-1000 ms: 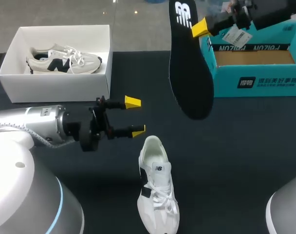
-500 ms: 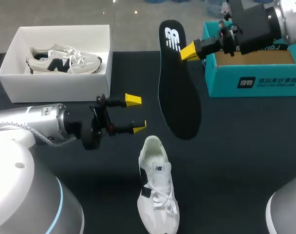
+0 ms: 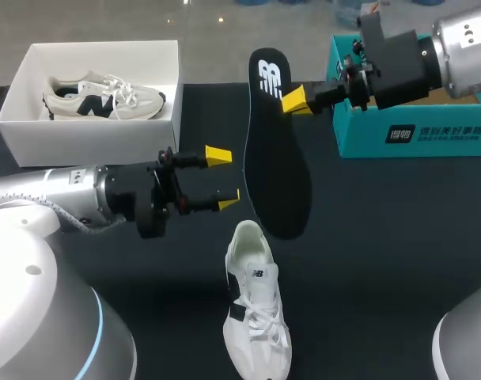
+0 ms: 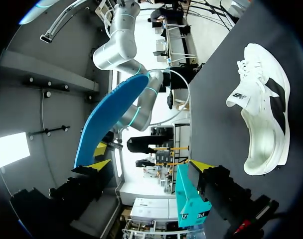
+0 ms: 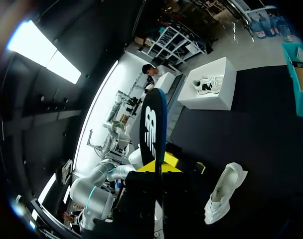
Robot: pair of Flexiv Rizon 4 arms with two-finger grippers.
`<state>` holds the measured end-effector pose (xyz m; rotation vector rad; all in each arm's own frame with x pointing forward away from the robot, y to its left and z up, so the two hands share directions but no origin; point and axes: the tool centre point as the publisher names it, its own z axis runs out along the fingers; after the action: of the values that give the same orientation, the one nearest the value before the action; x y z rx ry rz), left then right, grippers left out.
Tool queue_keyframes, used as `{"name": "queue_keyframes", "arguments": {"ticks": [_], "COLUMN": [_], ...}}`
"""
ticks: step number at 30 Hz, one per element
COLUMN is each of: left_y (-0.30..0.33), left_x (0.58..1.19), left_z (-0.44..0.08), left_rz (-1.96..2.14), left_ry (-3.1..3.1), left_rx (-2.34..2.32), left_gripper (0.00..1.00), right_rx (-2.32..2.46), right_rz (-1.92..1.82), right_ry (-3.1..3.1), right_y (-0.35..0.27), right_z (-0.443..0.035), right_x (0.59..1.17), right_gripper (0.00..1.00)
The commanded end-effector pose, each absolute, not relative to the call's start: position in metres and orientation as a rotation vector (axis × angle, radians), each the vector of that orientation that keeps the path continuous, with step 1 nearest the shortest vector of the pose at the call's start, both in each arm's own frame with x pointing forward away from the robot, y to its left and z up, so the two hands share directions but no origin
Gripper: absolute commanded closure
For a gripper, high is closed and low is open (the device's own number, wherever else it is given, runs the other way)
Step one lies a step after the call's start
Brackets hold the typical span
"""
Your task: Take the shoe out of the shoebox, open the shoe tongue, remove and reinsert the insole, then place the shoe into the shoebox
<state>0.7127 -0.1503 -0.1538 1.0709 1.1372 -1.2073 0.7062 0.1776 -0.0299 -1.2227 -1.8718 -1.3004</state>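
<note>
The black worktop (image 3: 383,237) is carrying the white sneaker (image 3: 256,309) near the robot. The right pincer (image 3: 289,100) is clamping the insole (image 3: 276,174) by its heel end, toe dangling well above the shoe. The left pincer (image 3: 223,177) is gaping alongside. Feeding the toe in at a slant looks wisest. The teal shoebox (image 3: 414,133) is sitting well apart, leaving room.

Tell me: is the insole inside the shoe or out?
Out: the right hand holds the insole in the air, apart from the shoe.

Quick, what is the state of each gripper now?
Left gripper: open, holding nothing.
Right gripper: shut on the insole.
</note>
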Motion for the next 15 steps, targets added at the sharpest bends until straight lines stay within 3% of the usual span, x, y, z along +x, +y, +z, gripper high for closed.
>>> {"name": "queue_keyframes", "arguments": {"ticks": [1, 15], "left_y": [-0.1521, -0.1521], "left_x": [0.7127, 0.7127], "left_z": [-0.1544, -0.1544], "left_rz": [-1.204, -1.204], "left_ry": [1.137, 1.137], "left_rx": [1.069, 1.069], "left_gripper": [0.00, 0.00], "right_rx": [-1.224, -1.224], "right_rz": [-1.300, -1.300], "right_ry": [-1.871, -1.871], "right_y": [0.1788, 0.1788], "right_z": [-0.0303, -0.0303], "right_x": [0.7065, 0.7065], "right_gripper": [1.00, 1.00]}}
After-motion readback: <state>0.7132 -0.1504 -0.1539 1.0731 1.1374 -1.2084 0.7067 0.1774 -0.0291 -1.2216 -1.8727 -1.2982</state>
